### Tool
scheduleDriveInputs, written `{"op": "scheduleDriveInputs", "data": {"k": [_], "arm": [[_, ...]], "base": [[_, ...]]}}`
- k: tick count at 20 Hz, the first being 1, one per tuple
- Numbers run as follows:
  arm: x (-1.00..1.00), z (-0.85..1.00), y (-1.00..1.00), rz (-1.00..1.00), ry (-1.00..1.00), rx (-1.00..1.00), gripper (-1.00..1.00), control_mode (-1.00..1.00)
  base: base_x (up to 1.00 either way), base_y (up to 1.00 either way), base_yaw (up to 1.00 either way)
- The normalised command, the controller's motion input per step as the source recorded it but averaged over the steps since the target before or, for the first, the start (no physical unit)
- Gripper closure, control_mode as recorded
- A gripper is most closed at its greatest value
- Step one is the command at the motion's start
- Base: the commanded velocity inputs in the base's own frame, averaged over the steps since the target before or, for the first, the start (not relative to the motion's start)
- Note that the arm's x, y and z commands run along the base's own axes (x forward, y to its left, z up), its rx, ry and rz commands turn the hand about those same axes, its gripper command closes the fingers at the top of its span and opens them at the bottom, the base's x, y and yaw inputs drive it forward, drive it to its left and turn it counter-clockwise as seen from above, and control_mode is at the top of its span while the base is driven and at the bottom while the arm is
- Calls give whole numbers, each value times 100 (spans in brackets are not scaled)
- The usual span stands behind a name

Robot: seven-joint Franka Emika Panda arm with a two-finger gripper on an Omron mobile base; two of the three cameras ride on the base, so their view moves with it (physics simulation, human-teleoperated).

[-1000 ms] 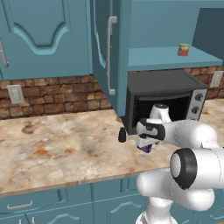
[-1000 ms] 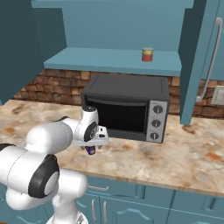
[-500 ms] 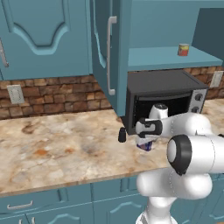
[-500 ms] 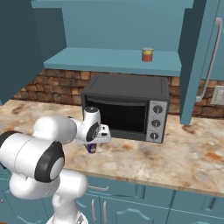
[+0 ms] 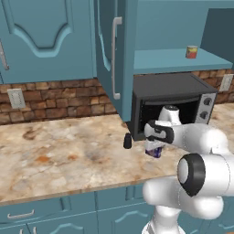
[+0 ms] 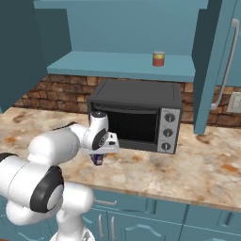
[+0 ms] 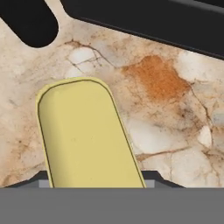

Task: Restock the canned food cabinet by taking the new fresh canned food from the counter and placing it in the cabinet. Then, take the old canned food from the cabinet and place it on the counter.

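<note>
The new fresh canned food (image 5: 155, 152), dark blue with a yellow top (image 7: 85, 131), stands on the counter (image 5: 59, 155) just in front of the toaster oven. My gripper (image 5: 154, 144) points down over it. The dark fingertips (image 7: 41, 178) press against both sides of the can, so the gripper is shut on it. The can's base still looks to be on the stone. From the right base view the hand (image 6: 98, 154) covers most of the can (image 6: 97, 160). The old canned food (image 5: 192, 51) sits on the shelf (image 5: 164, 61) of the open cabinet, also seen as a red-orange can (image 6: 158, 59).
A black toaster oven (image 5: 173, 105) stands right behind the can under the shelf. To the can's left on the counter is a small black shaker (image 5: 127, 140). The cabinet door (image 5: 109, 55) with its white handle (image 5: 115, 57) hangs open to the left.
The hand has stayed over the can and the can has shifted slightly with it. The arm's elbow has shifted slightly.
</note>
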Motion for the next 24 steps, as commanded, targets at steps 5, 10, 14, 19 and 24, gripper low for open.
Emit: {"op": "scheduleDriveInputs", "data": {"k": [5, 10, 14, 19, 24], "arm": [[-100, 78, -12, 0, -18, 0, 100, -100], [-99, 100, -23, -3, -30, -5, 100, -100], [-73, 100, -20, -6, -33, -10, 100, -100], [-16, 100, -2, -7, -38, -4, 100, -100], [-3, 100, -3, -4, -33, 0, 100, -100]], "base": [[0, 0, 0], [0, 0, 0], [0, 0, 0], [0, 0, 0], [0, 0, 0]]}}
